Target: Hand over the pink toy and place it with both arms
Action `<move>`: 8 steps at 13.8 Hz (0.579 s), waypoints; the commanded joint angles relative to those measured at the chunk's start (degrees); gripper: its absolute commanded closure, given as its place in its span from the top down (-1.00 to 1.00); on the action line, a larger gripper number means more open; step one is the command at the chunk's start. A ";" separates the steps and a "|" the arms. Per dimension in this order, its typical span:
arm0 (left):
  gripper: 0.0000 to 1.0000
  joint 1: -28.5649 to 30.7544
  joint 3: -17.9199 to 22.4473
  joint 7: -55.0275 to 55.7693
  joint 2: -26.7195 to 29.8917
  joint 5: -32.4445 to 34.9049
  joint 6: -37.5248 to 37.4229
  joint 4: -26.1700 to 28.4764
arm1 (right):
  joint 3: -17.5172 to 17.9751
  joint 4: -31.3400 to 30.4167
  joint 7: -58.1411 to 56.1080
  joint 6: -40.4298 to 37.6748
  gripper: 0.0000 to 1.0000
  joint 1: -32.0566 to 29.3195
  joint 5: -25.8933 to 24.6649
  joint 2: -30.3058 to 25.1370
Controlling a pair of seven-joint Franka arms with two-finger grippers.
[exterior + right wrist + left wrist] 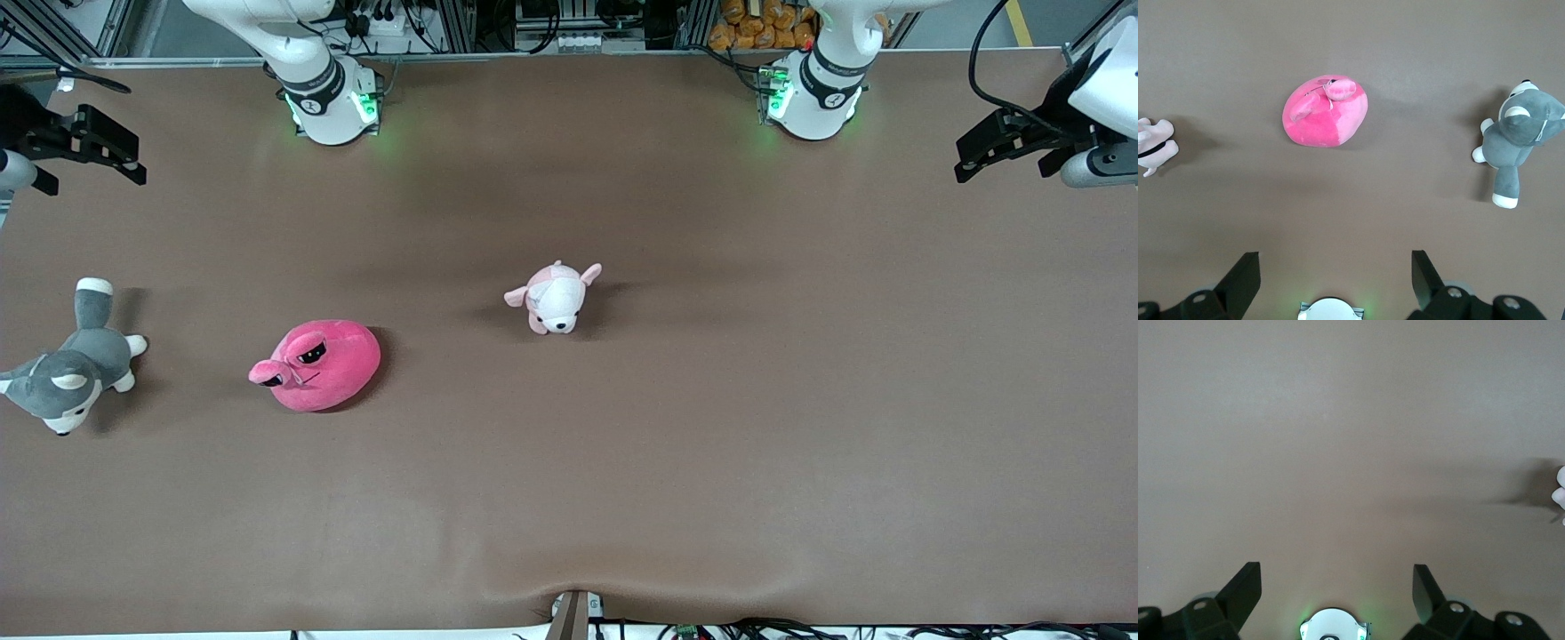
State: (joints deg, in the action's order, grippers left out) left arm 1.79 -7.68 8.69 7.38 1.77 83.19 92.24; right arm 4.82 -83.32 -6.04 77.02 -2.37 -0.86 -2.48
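The pink toy (318,365) lies on the brown tabletop (711,400) toward the right arm's end, nearer the front camera than the right arm's base (331,102). From the toy, a pale pink-and-white puppy plush (555,298) sits at about two o'clock in the front view, and a grey-and-white husky plush (71,369) at nine o'clock by the table's edge.

The right gripper (89,142) hangs over that end of the tabletop with its fingers spread and nothing between them. The left gripper (1000,142) waits over the left arm's end, fingers also spread wide and empty.

Both the front view and the right wrist view show all three plush toys together, the pink toy (1325,111) between puppy (1155,145) and husky (1517,137). The left wrist view gives bare tabletop (1338,453), a sliver of white plush (1559,495) and its base's green light.

Along the top of the front view run cables and metal framing past the table's edge.
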 commanded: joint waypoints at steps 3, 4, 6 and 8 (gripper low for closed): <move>1.00 0.41 0.03 -0.95 0.00 1.31 -1.11 -1.10 | 0.45 -1.23 -0.73 0.32 1.00 -0.71 -0.19 -1.30; 1.00 0.32 0.03 -0.60 0.00 1.31 -1.11 -1.10 | 0.45 -1.23 -0.73 0.32 1.00 -0.71 -0.19 -1.30; 1.00 0.32 0.03 -0.77 0.00 1.31 -1.11 -1.01 | 0.45 -1.23 -0.73 0.32 1.00 -0.71 -0.19 -1.39; 1.00 0.41 0.03 -1.04 -0.09 1.31 -1.11 -1.10 | 0.45 -1.23 -0.73 0.23 1.00 -0.80 -0.19 -1.30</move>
State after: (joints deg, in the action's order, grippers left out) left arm 1.84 -7.37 8.69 7.38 1.77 83.19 92.19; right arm 4.81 -83.32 -6.04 77.02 -2.37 -0.86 -2.48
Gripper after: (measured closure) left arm 0.000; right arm 0.000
